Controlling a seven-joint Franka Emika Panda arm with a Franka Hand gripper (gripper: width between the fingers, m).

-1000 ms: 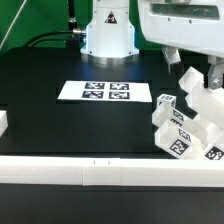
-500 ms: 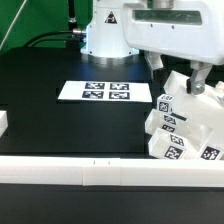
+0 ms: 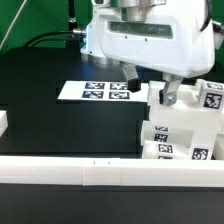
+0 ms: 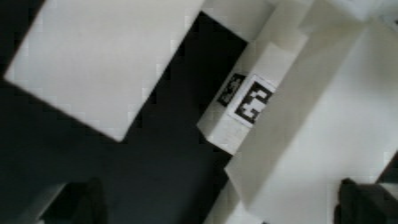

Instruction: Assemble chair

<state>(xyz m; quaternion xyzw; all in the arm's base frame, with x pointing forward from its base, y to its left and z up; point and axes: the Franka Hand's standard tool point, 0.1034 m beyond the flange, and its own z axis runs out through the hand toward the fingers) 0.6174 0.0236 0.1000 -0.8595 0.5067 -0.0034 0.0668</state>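
The chair's white parts (image 3: pixel 185 130) stand bunched at the exterior view's right, with black-and-white tags on several faces. My gripper (image 3: pixel 148 86) hangs open over the bunch's left upper edge. One finger (image 3: pixel 128 75) is above bare black table and the other finger (image 3: pixel 168 93) is against the top of a white part. In the wrist view a long white tagged part (image 4: pixel 258 95) runs between the two dark fingertips (image 4: pixel 365 200). My gripper (image 4: pixel 214 205) has nothing clamped in it. The arm hides the parts behind it.
The marker board (image 3: pixel 85 90) lies flat left of my gripper. Long low white rails (image 3: pixel 90 172) run along the front edge, with a small white block (image 3: pixel 3 122) at the far left. The arm's white base (image 3: pixel 105 35) stands behind. A plain white surface (image 4: pixel 107 70) fills one corner of the wrist view.
My gripper has moved from the upper right toward the exterior view's left and lower, staying open. The bunch of white parts has shifted and now sits differently.
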